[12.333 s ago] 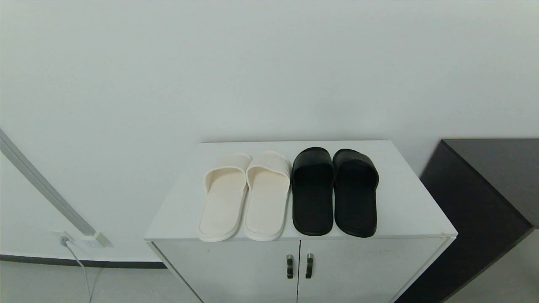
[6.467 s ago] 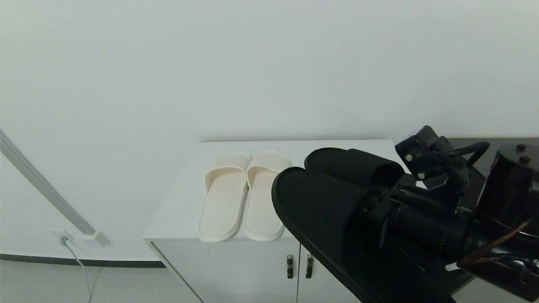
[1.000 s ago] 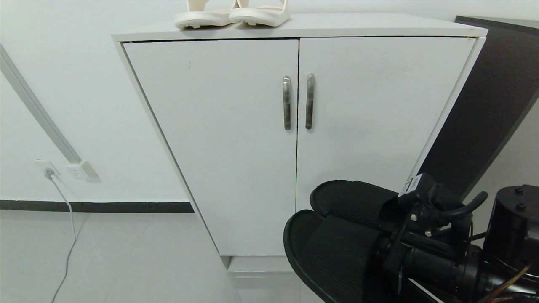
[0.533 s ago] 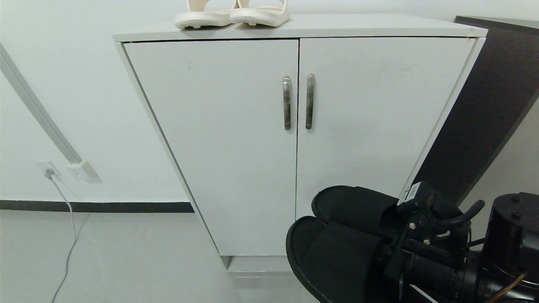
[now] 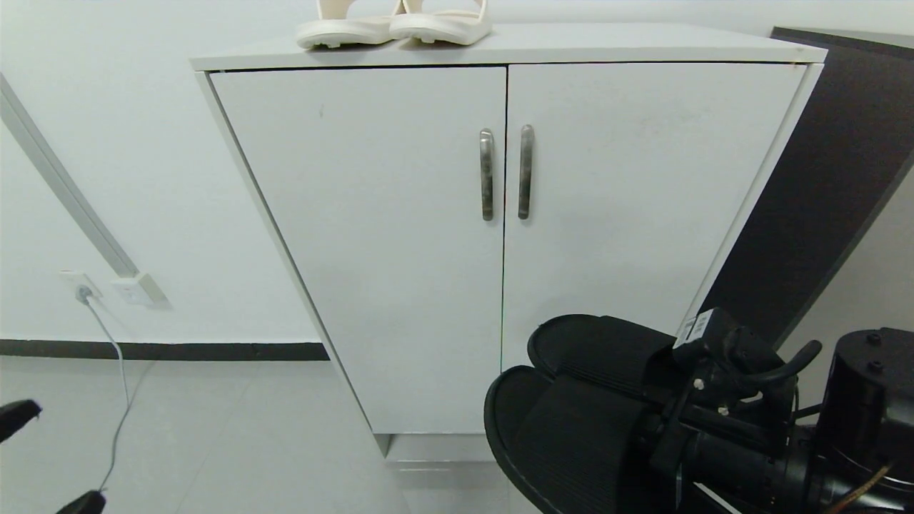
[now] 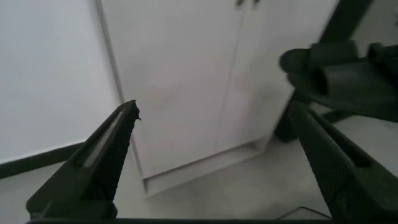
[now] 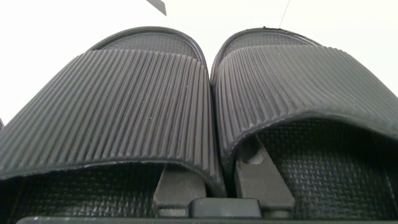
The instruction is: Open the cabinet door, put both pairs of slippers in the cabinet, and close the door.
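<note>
Head view: left gripper (image 5: 58, 452) had just come up at the lower left, spread wide, empty; right gripper (image 5: 671, 421) stayed clamped on the black slippers (image 5: 571, 414), low before the shut cabinet (image 5: 400, 250); white slippers (image 5: 393, 28) on top; dark panel (image 5: 821, 200) beside | Left wrist view: smooth white doors (image 6: 186, 81), black pair before them | Right wrist view: ribbed rubber straps (image 7: 124, 106) side by side, fingers (image 7: 180, 190) tucked beneath.

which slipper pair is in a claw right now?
The black pair, clamped in the right claw, low before the cabinet doors. The cream pair sits ungripped on the cabinet top.
</note>
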Robot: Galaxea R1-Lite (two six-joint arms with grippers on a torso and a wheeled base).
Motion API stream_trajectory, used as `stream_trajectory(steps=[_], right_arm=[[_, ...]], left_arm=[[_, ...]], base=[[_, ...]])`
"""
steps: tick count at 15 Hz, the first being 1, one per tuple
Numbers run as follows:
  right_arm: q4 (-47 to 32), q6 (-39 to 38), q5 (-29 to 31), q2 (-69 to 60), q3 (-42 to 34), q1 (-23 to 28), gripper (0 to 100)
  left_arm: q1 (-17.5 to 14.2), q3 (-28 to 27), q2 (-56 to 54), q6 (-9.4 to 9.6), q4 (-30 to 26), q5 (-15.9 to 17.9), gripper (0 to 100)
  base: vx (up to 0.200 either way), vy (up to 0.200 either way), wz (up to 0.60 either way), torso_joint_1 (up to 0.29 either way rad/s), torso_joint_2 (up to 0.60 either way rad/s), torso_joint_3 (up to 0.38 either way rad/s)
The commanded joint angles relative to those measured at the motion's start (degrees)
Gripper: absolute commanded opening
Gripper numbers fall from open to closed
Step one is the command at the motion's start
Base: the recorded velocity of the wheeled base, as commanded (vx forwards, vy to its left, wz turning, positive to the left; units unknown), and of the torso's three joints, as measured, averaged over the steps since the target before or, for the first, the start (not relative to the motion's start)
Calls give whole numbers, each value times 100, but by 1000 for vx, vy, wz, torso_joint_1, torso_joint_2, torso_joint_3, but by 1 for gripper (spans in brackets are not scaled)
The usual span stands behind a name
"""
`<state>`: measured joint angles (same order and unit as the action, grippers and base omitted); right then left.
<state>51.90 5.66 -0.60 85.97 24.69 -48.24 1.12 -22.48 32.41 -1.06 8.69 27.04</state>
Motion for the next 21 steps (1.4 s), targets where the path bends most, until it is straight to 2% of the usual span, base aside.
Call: stream_trajectory(steps=[1, 4, 6, 9, 11, 12, 14, 16, 17, 19, 21], right_arm=[[-4, -3, -2, 34, -8, -1, 0], [5, -12, -2, 87, -52, 7, 0], [5, -12, -2, 78, -43, 7, 0], [5, -12, -2, 43, -43, 7, 0], [5, -12, -2, 60, -52, 7, 0], [5, -12, -2, 87, -52, 7, 0], [5, -12, -2, 122, -43, 7, 0], [-4, -12, -2, 122, -43, 7, 0], [-4, -12, -11, 157, -52, -1, 0], [-4, -12, -11, 236, -52, -10, 0], [5, -12, -11, 280, -52, -19, 0]], left_arm=[[609, -784, 1364, -8, 142, 320, 100], [1611, -1470, 2313, -8, 344, 311, 100], [1980, -1821, 2920, 45, 590, 240, 100], [2437, -2261, 3719, 9, 977, 249, 100], [2938, -2823, 4669, -35, 1469, 144, 100], [3149, -3096, 4994, -158, 1565, 12, 100], [3430, -3579, 5477, -562, 1601, -243, 100], [3491, -4019, 5688, -949, 1530, -234, 100], [3509, -4441, 5917, -1195, 1477, -129, 100], [3509, -5073, 6216, -1291, 1126, 249, 100], [3509, -5574, 6567, -1467, 1012, 328, 100]], base=[[0, 0, 0, 0, 0, 0], [0, 0, 0, 0, 0, 0], [0, 0, 0, 0, 0, 0], [0, 0, 0, 0, 0, 0], [0, 0, 0, 0, 0, 0], [0, 0, 0, 0, 0, 0], [0, 0, 0, 0, 0, 0], [0, 0, 0, 0, 0, 0], [0, 0, 0, 0, 0, 0], [0, 0, 0, 0, 0, 0], [0, 0, 0, 0, 0, 0]])
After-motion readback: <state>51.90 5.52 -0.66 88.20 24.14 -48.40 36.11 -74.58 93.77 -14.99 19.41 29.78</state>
